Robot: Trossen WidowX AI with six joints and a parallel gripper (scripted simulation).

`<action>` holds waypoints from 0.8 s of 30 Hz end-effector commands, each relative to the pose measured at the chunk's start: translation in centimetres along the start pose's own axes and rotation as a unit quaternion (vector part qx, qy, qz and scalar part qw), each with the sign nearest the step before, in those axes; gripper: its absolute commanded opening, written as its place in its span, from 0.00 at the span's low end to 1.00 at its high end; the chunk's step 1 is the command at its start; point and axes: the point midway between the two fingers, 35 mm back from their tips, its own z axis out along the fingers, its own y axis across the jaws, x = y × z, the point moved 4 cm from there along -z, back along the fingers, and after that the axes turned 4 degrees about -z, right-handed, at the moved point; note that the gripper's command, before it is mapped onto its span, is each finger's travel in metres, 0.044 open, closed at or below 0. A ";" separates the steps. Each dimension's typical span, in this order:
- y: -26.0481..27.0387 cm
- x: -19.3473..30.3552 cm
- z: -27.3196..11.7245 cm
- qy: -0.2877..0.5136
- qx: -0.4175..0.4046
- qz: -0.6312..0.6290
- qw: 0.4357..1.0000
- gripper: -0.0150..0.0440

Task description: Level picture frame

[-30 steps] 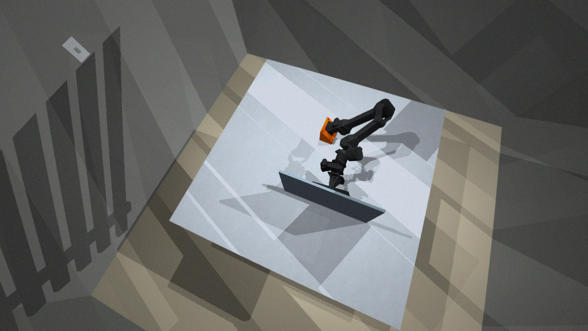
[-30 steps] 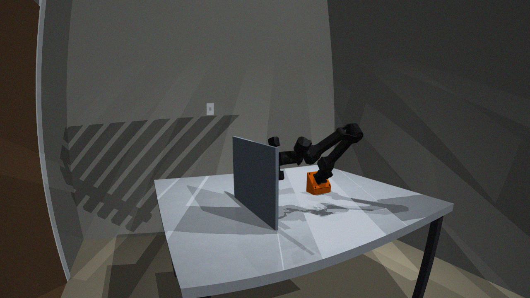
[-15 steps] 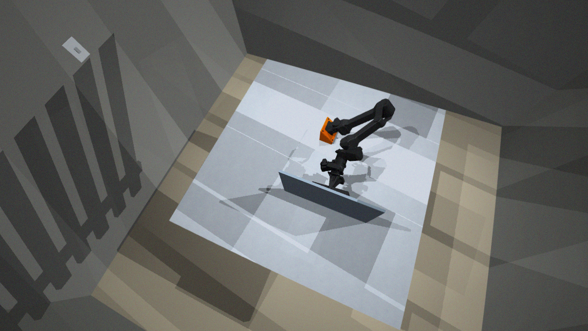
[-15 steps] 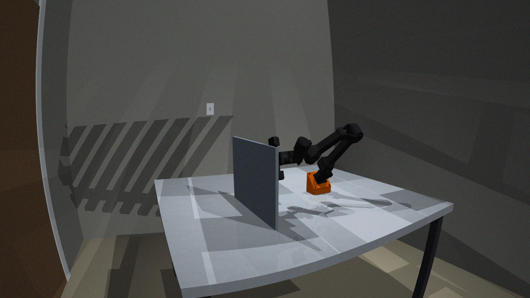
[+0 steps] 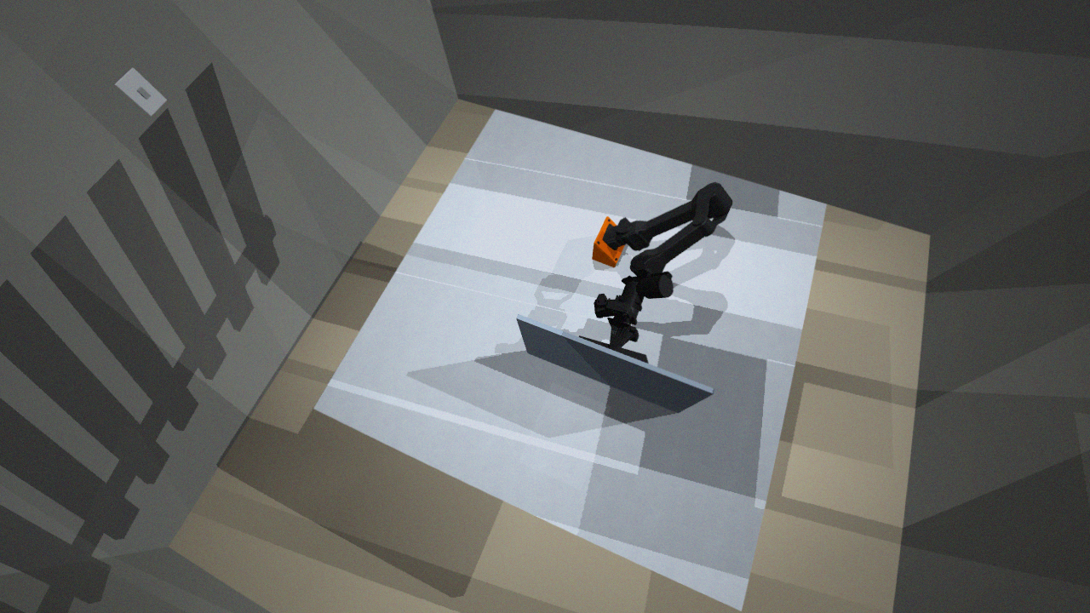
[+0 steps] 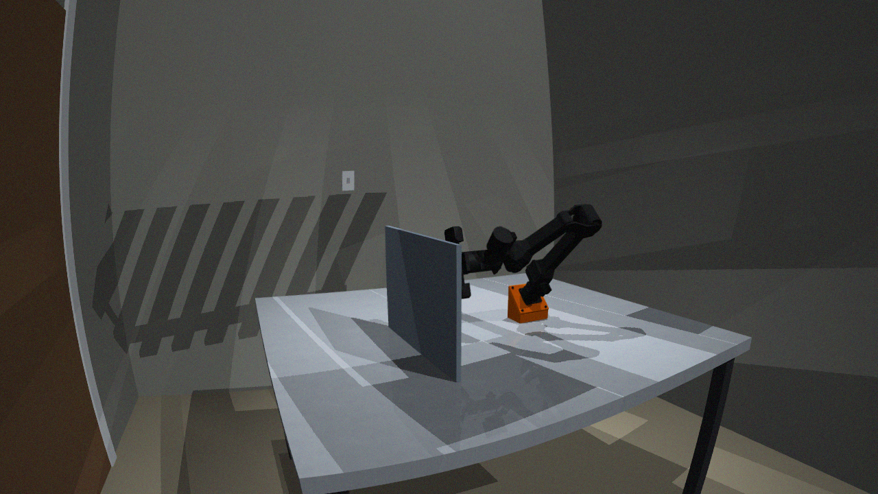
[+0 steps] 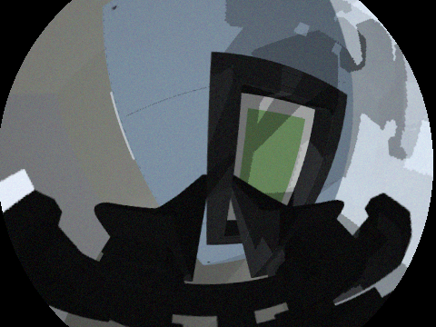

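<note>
The picture frame (image 5: 641, 357) (image 7: 277, 68) is black, with a pale mat and a green picture in the wrist view. It is at the face of the upright blue-grey wall panel (image 5: 655, 385) (image 6: 423, 300) (image 7: 159, 59). My gripper (image 5: 617, 345) (image 7: 218, 180) is shut on the frame's rail, the left one as the wrist view shows it, with one finger on each side. The panel hides the frame and fingertips in the exterior view. The screw and notched strip are hidden behind the frame. I cannot tell from these views whether the frame is level or lifted.
The panel stands on the white table (image 5: 427, 305) (image 6: 644, 368). The orange arm base (image 5: 605, 248) (image 6: 527, 311) stands on the table on the frame's side of the panel, and the black arm (image 5: 674, 220) (image 6: 540, 236) folds above it. Broken shadows cross the table and walls.
</note>
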 end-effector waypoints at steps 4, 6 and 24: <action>0.3 0.3 0.0 0.002 -0.007 -0.002 1.000 0.25; 0.3 0.3 0.0 0.002 -0.007 -0.002 1.000 0.25; 0.5 0.8 0.0 0.002 -0.007 -0.002 1.000 0.25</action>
